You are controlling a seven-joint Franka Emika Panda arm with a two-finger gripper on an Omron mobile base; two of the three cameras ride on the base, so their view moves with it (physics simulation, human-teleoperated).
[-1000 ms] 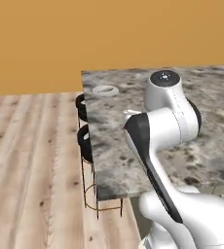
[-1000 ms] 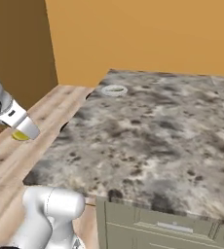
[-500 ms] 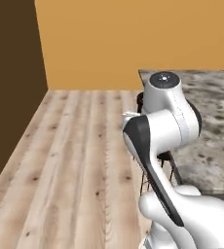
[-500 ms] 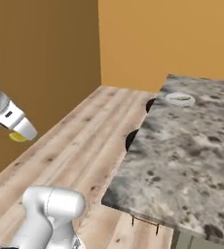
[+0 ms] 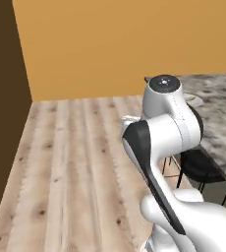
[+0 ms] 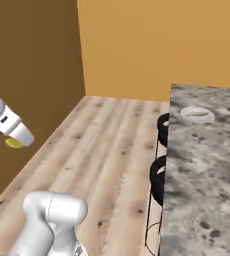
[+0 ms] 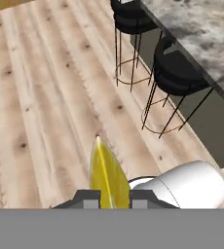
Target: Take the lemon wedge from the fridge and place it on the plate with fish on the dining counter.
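Lemon wedge (image 7: 107,177) sits clamped between the jaws, point forward, carried above the wooden floor (image 5: 75,167) clear of the stools (image 7: 179,75). The plate (image 6: 197,114) waits near the counter's (image 6: 207,165) far edge.

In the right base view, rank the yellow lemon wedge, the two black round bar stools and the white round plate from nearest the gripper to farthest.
1. The yellow lemon wedge, held at the gripper itself, far left.
2. The nearer black round bar stool, by the granite counter edge.
3. The farther black round bar stool, just behind it.
4. The white round plate, on the counter top, to the right.
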